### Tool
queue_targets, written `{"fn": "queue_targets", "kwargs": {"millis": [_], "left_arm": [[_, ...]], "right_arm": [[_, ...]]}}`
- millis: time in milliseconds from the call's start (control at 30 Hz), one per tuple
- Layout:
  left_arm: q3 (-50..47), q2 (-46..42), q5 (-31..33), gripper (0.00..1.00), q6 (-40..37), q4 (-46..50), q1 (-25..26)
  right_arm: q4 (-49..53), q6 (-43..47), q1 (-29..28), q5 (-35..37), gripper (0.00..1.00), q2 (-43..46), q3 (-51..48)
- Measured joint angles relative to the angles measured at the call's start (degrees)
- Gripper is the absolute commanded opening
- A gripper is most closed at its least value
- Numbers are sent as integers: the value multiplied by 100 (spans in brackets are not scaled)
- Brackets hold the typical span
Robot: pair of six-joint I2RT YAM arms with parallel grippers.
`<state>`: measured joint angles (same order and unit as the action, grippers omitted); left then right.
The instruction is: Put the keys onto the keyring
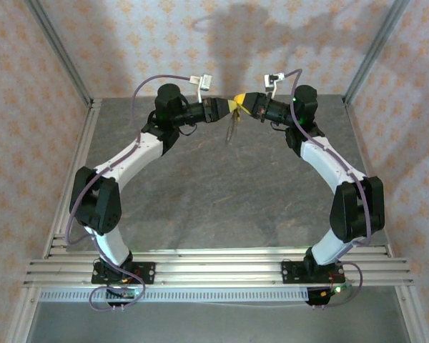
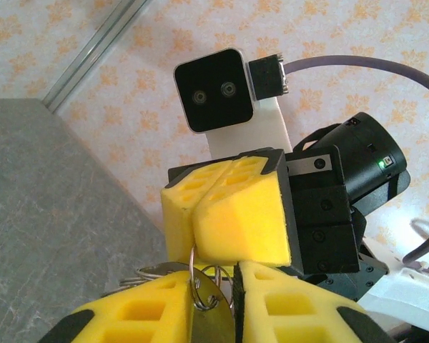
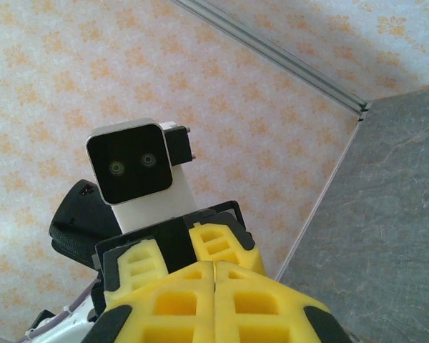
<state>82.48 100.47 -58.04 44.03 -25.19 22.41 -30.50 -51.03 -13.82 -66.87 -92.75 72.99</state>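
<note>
Wallpaper (image 1: 129, 36) in cream with small orange flowers closes you in on three sides, and the arms' shadow falls across the back wall. Two aluminium uprights (image 1: 61, 53) stand in the far corners. Below them your worktop (image 1: 222, 193) is a grey, stone-patterned sheet. Its left edge runs along a slotted aluminium rail, and a bank of aluminium rails (image 1: 214, 268) at the near edge carries both arm bases. Both arms arch up and inward and meet tip to tip above the far middle of the worktop. The keyring (image 1: 232, 128) hangs from that meeting point as a thin loop, clear of the surface. In your left wrist view its small metal rings sit right at the slit between the left end effector's (image 2: 234, 286) yellow pads, with a dull metal piece below them. Those pads stand nearly together, but you cannot tell whether they are actually nipping the metal. The right end effector (image 2: 194, 214) faces you there with its foam pads pressed flat together. One ring's wire runs up to the bottom of their seam, and whether it is caught in the seam is not clear.
</note>
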Motion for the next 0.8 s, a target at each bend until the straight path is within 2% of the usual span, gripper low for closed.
{"fn": "queue_targets", "kwargs": {"millis": [267, 367, 400, 567, 600, 700, 800], "left_arm": [[0, 15, 68, 18, 98, -39, 4], [-4, 17, 146, 2, 175, -114, 11], [-7, 20, 153, 0, 221, -151, 11], [-48, 22, 190, 0, 363, -293, 11], [-57, 22, 195, 0, 400, -310, 11], [-133, 22, 251, 0, 424, -428, 15], [-225, 22, 319, 0, 487, -627, 50]], "right_arm": [[0, 11, 0, 63, 0, 0, -24], [0, 35, 2, 107, 0, 0, -26], [-2, 50, 4, 133, 0, 0, -26], [-22, 96, 4, 153, 0, 0, -26], [-22, 111, 7, 153, 2, 0, -26], [127, 243, 4, 275, 27, 52, -28], [461, 398, 28, 610, 37, 299, -192]]}}
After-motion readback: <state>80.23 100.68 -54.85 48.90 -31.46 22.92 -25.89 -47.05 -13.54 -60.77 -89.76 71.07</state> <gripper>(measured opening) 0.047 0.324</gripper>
